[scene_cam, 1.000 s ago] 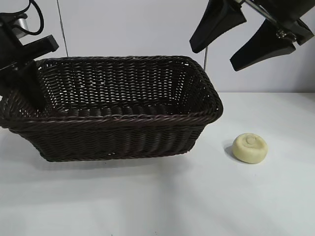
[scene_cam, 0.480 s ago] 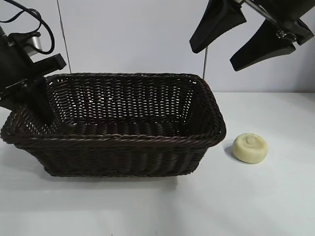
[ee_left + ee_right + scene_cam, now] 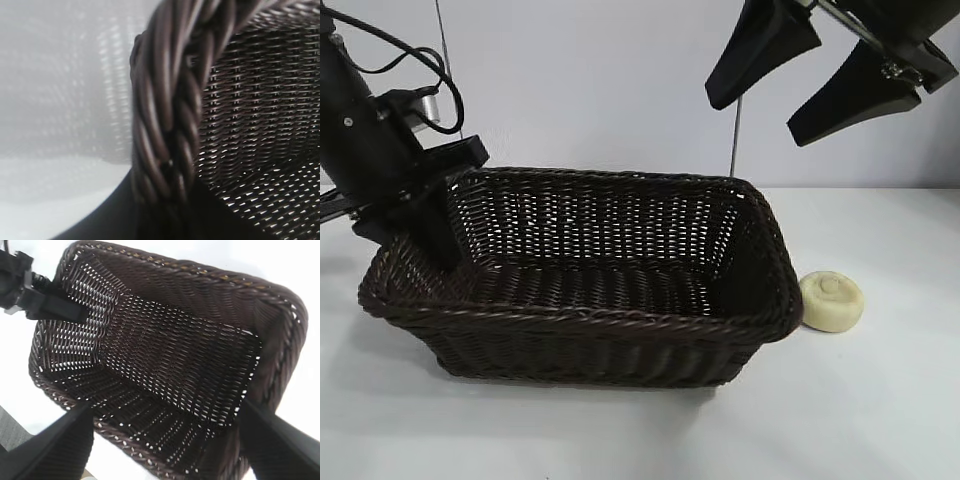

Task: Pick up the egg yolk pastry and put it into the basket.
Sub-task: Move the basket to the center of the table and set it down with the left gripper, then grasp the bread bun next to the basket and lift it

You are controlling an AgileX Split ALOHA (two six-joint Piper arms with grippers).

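The dark brown wicker basket (image 3: 590,318) is being lowered onto the white table. My left gripper (image 3: 420,238) is shut on its braided left rim (image 3: 165,125), with one finger inside the basket and one outside. The pale yellow egg yolk pastry (image 3: 831,301) lies on the table right beside the basket's right end; the rim overlaps its left edge in the exterior view. My right gripper (image 3: 755,120) hangs open and empty high above the basket's right end. In the right wrist view the right gripper (image 3: 165,415) looks down into the empty basket (image 3: 200,290), and the pastry is out of view.
A white wall with a thin vertical seam (image 3: 734,140) stands behind the table. Bare white tabletop (image 3: 880,400) lies in front of and to the right of the pastry. The left arm's cables (image 3: 415,60) loop above the basket's left end.
The left gripper has moved right with the basket's rim in its grip. The basket has been lowered and carried right until its right end reaches the pastry. The right gripper and pastry have not moved.
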